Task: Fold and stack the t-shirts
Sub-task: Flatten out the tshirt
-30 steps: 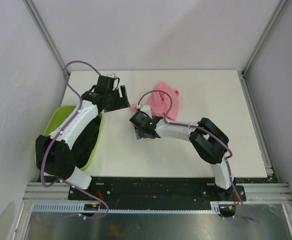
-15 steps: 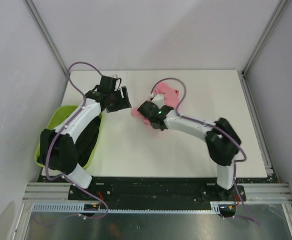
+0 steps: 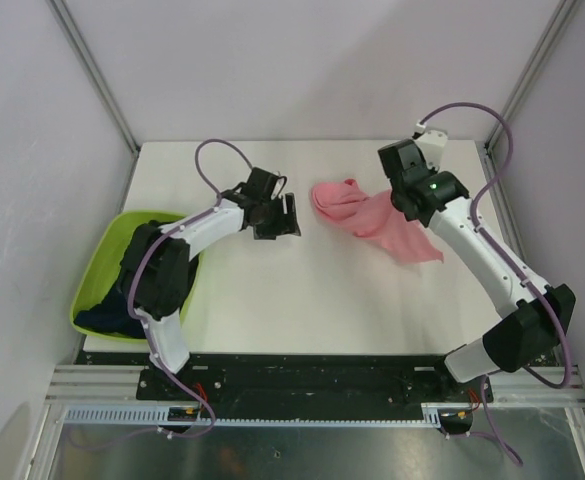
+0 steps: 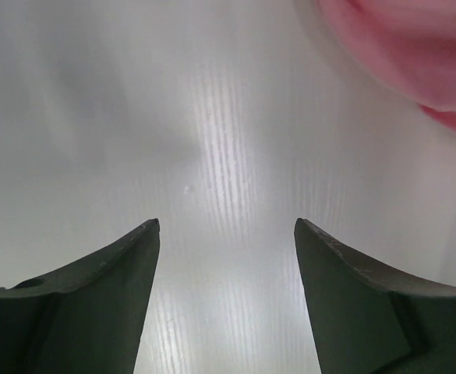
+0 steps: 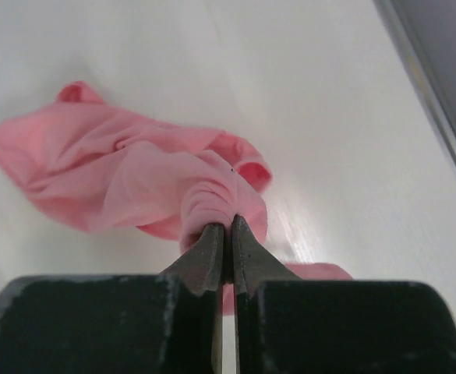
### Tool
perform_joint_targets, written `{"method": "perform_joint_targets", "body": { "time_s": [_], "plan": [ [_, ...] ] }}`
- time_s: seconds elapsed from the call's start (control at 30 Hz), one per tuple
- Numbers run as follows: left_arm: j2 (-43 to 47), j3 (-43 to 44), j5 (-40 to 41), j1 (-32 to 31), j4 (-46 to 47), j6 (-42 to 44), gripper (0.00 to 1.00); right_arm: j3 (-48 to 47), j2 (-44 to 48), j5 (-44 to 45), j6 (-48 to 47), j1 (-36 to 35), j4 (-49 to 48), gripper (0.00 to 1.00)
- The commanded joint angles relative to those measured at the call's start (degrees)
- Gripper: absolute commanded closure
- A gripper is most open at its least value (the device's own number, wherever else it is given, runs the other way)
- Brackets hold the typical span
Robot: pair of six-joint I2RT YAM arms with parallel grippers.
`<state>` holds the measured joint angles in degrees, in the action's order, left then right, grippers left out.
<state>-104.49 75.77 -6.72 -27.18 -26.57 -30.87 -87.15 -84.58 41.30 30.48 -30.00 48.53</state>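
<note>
A salmon-pink t-shirt (image 3: 357, 212) lies crumpled across the back middle of the white table (image 3: 302, 300), one end raised. My right gripper (image 3: 398, 204) is shut on a bunched fold of that t-shirt (image 5: 126, 167), the cloth pinched between the fingertips of the right gripper (image 5: 229, 224). My left gripper (image 3: 283, 220) hovers open just left of the pink cloth. In the left wrist view, only bare table shows between the tips of the left gripper (image 4: 226, 226), and the pink t-shirt (image 4: 415, 47) sits at the upper right. Dark t-shirts (image 3: 112, 312) lie in the green tub.
The lime-green tub (image 3: 94, 280) stands at the table's left edge, beside the left arm's base. Grey walls with metal posts enclose the table at the back and both sides. A metal rail (image 3: 517, 240) runs along the table's right edge.
My right gripper has shut on the pink t-shirt and swung it up to the back right, stretching the cloth out. The left gripper has moved right, toward the shirt's left end.
</note>
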Motion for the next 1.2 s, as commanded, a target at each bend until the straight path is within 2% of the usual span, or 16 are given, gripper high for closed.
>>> {"method": "perform_joint_targets", "body": {
  "time_s": [0.0, 0.27, 0.4, 0.6, 0.77, 0.9, 1.03, 1.17],
  "plan": [
    [-2.29, 3.00, -4.66, -1.85, 6.68, -1.37, 0.26, -1.72, 2.05, -0.84, -2.95, 4.04, 0.37, 1.00],
    [-8.23, 3.95, -7.62, -5.88, 17.95, -5.02, 0.31, -4.20, 2.01, -0.94, -3.74, 5.55, 1.54, 1.00],
    [-12.23, 5.89, -6.07, -6.12, 22.68, -9.20, 0.34, -5.57, 1.85, -1.81, -3.74, 5.81, 2.43, 1.00],
    [-17.98, 11.11, -3.45, -6.13, 23.82, -14.56, 0.39, -6.91, 1.94, -1.75, -3.85, 6.10, 3.63, 1.00],
    [-20.63, 14.19, -2.11, -6.13, 24.05, -16.40, 0.39, -7.88, 2.17, -1.64, -4.20, 6.25, 4.58, 1.00],
    [-22.57, 16.79, -1.18, -6.20, 24.10, -17.44, 0.44, -8.48, 2.18, -1.58, -4.28, 6.39, 5.00, 1.00],
    [-23.61, 18.60, 0.50, -6.59, 24.02, -17.12, 0.57, -9.74, 1.62, -1.62, -4.35, 6.79, 5.30, 1.00],
    [-22.78, 18.13, 3.17, -6.94, 23.97, -15.36, 0.79, -11.80, 0.85, -2.49, -4.45, 8.43, 4.79, 1.00]
  ]
}}
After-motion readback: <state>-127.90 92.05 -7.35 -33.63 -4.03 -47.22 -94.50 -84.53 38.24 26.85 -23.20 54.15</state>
